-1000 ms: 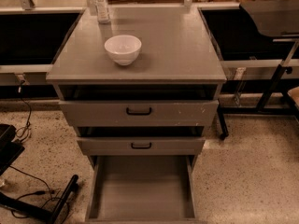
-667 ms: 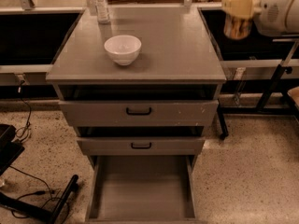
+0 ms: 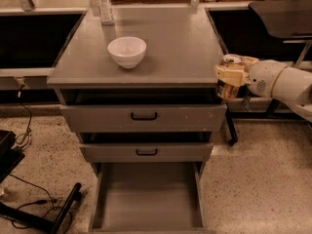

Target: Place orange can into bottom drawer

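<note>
The orange can (image 3: pixel 227 83) is upright in my gripper (image 3: pixel 231 75), which is shut on it. The gripper comes in from the right on a white arm and holds the can in the air at the front right corner of the cabinet top (image 3: pixel 195 48). The can has orange-gold sides and a silver top with a pull tab. The bottom drawer (image 3: pixel 146 199) is pulled open below and to the left of the can. It shows a plain grey tray with nothing in it.
A white bowl (image 3: pixel 126 51) and a clear plastic bottle (image 3: pixel 104 4) stand on the cabinet top. Two shallower drawers with black handles (image 3: pixel 144 116) sit slightly open above the bottom drawer. Black cables and a stand (image 3: pixel 29 208) lie on the floor at left.
My arm came in from the upper right with the can and has moved down and left to the cabinet's front right corner. The drawers, bowl and bottle have not moved.
</note>
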Action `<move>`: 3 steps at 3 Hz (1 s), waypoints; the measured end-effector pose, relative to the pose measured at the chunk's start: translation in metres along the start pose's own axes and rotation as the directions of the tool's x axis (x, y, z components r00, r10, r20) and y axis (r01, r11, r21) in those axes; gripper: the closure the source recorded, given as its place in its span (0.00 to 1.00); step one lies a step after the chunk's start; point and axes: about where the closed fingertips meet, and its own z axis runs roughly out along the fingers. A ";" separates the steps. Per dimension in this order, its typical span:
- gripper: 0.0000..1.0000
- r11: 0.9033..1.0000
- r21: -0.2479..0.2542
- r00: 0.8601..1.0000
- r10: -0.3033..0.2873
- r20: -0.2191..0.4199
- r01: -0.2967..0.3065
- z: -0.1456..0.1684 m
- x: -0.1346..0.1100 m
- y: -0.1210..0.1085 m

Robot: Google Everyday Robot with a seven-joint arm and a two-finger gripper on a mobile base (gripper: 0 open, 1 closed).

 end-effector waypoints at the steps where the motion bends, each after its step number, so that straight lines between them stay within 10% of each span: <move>1: 1.00 1.000 0.000 1.000 0.000 0.000 0.000 0.000 0.000 0.000; 3: 1.00 0.996 -0.093 1.000 0.005 0.004 -0.005 -0.012 0.039 0.045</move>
